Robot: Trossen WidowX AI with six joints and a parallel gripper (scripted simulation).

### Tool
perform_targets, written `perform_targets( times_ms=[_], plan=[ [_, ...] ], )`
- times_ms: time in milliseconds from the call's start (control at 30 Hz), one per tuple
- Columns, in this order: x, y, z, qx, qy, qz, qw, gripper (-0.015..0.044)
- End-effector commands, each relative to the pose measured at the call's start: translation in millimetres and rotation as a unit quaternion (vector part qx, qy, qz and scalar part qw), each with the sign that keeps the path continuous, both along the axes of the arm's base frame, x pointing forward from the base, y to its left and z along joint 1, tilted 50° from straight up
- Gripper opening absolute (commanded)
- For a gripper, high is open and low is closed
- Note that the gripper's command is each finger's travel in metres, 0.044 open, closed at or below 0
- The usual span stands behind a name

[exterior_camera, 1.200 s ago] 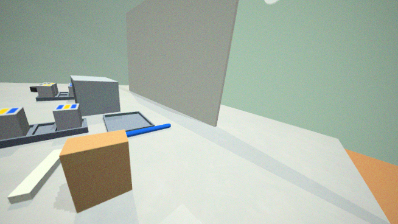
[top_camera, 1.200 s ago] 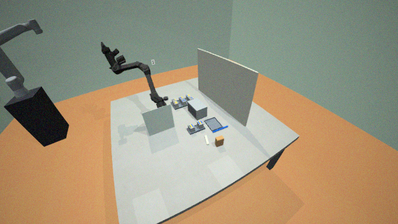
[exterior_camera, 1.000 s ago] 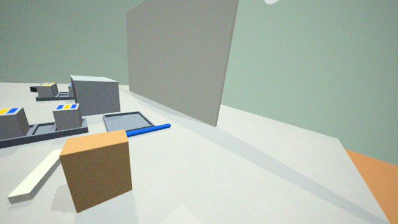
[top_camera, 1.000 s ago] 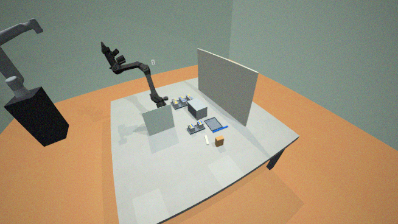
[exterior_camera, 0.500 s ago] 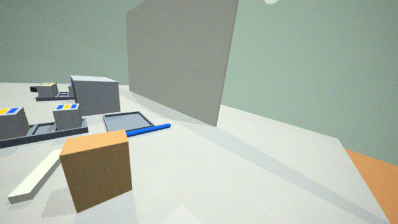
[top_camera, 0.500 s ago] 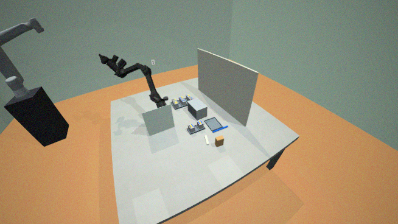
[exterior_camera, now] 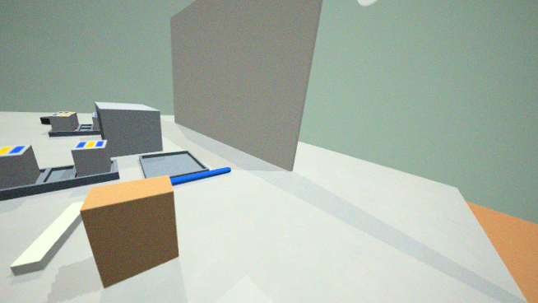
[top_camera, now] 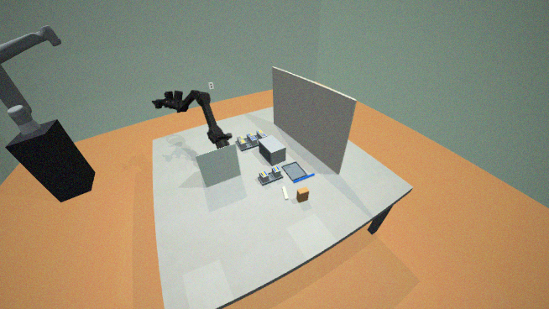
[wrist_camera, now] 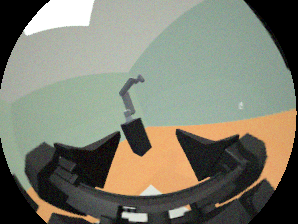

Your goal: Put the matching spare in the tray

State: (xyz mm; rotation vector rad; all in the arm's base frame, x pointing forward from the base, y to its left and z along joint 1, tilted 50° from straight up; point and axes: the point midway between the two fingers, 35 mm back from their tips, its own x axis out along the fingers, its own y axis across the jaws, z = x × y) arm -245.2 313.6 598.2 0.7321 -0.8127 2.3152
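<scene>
My gripper (top_camera: 156, 104) (wrist_camera: 148, 132) is open and empty. It is raised high at the table's far left, well away from the racks. The shallow dark-rimmed tray (top_camera: 295, 171) (exterior_camera: 173, 165) is empty. Two grey spares with yellow-and-blue labels, one (top_camera: 264, 175) (exterior_camera: 16, 169) left and one (top_camera: 276, 171) (exterior_camera: 92, 160) right, stand in the near rack (top_camera: 272, 180) (exterior_camera: 82, 181). The far rack (top_camera: 249, 148) (exterior_camera: 74, 133) holds three labelled grey units, one of them (top_camera: 242, 141) (exterior_camera: 63, 123) at its left end. I cannot tell which unit is the mounted one; no back code shows.
A grey box (top_camera: 273, 150) (exterior_camera: 132, 129) stands between far rack and tray. A tall panel (top_camera: 311, 122) (exterior_camera: 243, 82) rises behind. A pale panel (top_camera: 219, 165) stands before the arm's base. A blue rod (top_camera: 304, 177) (exterior_camera: 201, 175), white strip (top_camera: 284, 193) (exterior_camera: 49, 236) and orange block (top_camera: 302, 195) (exterior_camera: 136, 230) lie near the tray.
</scene>
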Motion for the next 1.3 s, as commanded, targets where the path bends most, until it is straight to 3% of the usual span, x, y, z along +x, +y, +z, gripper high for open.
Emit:
perform_targets(
  times_ms=[0,300,600,900,1267],
  plan=[
    [45,52,-22,-0.043,-0.031,-0.092,0.994,0.044],
    [163,126,-71,-0.143,-0.079,-0.261,0.952,0.044],
    [301,149,-126,-0.251,-0.101,-0.403,0.874,0.044],
    [436,122,-187,-0.365,-0.103,-0.511,0.771,0.044],
    [567,35,-279,-0.511,-0.093,-0.574,0.633,0.044]
  ],
)
